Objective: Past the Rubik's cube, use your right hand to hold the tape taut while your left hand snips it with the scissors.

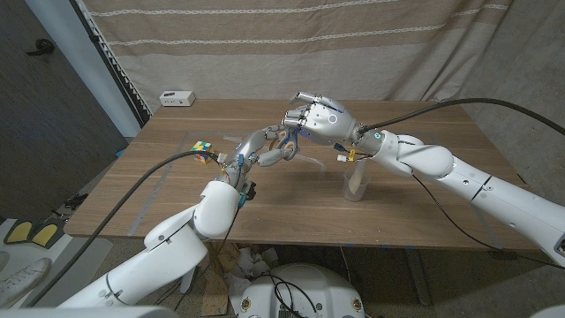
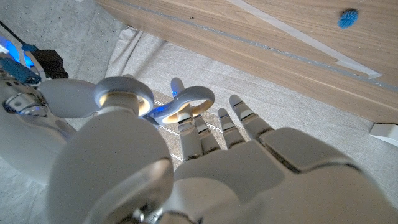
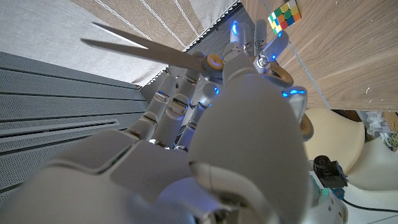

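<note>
Wooden table [image 1: 424, 132] under me; my left hand [image 1: 265, 150] grips the scissors [image 3: 186, 56], blades open. My right hand [image 1: 320, 117] sits at its two o'clock, nearly touching; it holds the scissors too. The cube [image 1: 203, 152] lies at nine o'clock.

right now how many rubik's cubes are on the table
1. The Rubik's cube sits on the wooden table toward the robot's left side, just beyond the left hand. Both arms cover part of the tabletop, so another could be hidden behind them.
</note>
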You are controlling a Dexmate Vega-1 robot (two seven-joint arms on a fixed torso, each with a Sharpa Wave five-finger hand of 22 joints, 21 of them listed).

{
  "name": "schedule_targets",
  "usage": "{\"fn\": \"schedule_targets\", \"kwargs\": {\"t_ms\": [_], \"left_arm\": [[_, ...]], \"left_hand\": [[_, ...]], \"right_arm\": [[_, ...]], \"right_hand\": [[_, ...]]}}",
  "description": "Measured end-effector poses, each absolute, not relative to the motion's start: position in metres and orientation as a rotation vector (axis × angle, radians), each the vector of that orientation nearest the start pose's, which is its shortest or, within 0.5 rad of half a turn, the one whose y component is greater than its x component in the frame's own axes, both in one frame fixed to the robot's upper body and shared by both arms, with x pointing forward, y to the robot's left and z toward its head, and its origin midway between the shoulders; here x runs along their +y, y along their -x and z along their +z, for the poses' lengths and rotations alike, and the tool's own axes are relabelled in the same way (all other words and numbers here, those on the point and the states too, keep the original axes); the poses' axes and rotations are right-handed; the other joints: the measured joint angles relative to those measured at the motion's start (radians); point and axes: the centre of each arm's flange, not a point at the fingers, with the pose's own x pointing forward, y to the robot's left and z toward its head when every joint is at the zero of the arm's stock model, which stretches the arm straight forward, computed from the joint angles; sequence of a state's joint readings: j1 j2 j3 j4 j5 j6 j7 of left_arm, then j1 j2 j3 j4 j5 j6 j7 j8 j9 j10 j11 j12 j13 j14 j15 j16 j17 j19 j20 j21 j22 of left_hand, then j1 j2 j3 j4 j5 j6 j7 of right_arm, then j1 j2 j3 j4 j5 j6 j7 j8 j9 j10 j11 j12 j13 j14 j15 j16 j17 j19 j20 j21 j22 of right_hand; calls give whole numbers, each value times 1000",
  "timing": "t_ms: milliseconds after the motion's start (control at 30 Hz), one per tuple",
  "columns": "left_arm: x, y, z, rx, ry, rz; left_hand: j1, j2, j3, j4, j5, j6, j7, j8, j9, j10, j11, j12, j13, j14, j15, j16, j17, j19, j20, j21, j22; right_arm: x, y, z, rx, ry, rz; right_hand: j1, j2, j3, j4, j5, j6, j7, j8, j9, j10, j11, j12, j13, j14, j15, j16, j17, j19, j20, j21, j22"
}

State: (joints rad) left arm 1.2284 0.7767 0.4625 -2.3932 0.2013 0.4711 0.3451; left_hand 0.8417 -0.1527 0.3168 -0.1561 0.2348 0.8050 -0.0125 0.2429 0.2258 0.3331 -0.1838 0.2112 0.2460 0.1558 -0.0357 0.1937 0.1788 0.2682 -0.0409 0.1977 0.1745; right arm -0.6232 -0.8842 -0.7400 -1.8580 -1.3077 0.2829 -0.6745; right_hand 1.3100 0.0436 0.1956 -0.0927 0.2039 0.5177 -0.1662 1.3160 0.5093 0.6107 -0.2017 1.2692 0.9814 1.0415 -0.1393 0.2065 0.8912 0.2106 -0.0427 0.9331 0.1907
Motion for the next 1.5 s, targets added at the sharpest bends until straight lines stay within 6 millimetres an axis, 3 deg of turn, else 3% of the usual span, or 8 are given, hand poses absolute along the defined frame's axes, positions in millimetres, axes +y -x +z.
{"fn": "schedule_targets", "kwargs": {"t_ms": [233, 800, 1100, 1500], "left_arm": [[152, -443, -21, -678, -808, -24], [144, -441, -24, -674, -805, -48], [143, -441, -30, -717, -745, -34], [142, -442, -36, -771, -666, 12]], "left_hand": [[5, -3, 1, -1, 0, 17, 6, 0, 0, 12, 13, 8, -5, 10, -2, 0, 0, 10, 0, 2, 0], [8, 0, -2, 2, 0, 41, 6, 6, 2, 30, 3, 13, -5, 38, -2, 7, 0, 27, 1, 10, 5], [26, 18, 1, 5, -18, 142, -13, 51, 19, 111, -25, 44, -3, 119, -4, 22, 5, 60, 0, 18, 12], [54, 32, 21, -1, -32, 247, -21, 100, 36, 173, -32, 63, 3, 163, -6, 22, 5, 86, -4, 32, 18]], "right_arm": [[-117, -479, 45, -1893, 1795, -118], [-115, -474, 43, -1901, 1783, -113], [-115, -473, 43, -1896, 1777, -114], [-116, -473, 43, -1887, 1770, -113]], "right_hand": [[1, -1, 0, 0, -1, 0, 0, 1, -4, 0, 0, 0, 0, 0, 0, -3, 0, -4, 4, 8, 0], [1, -1, -1, -1, -3, 0, 0, 5, -9, 0, 0, 2, -5, -1, 0, -3, 0, -7, 7, 23, -5], [1, -1, -2, -2, -3, 0, 0, 8, -8, 0, 0, 7, -5, 0, 0, -4, 0, -13, 2, 31, -5], [0, 0, -2, -2, -3, 0, 0, 8, -9, 0, 0, 7, -4, 2, 2, -5, 1, -12, 2, 43, -5]]}}
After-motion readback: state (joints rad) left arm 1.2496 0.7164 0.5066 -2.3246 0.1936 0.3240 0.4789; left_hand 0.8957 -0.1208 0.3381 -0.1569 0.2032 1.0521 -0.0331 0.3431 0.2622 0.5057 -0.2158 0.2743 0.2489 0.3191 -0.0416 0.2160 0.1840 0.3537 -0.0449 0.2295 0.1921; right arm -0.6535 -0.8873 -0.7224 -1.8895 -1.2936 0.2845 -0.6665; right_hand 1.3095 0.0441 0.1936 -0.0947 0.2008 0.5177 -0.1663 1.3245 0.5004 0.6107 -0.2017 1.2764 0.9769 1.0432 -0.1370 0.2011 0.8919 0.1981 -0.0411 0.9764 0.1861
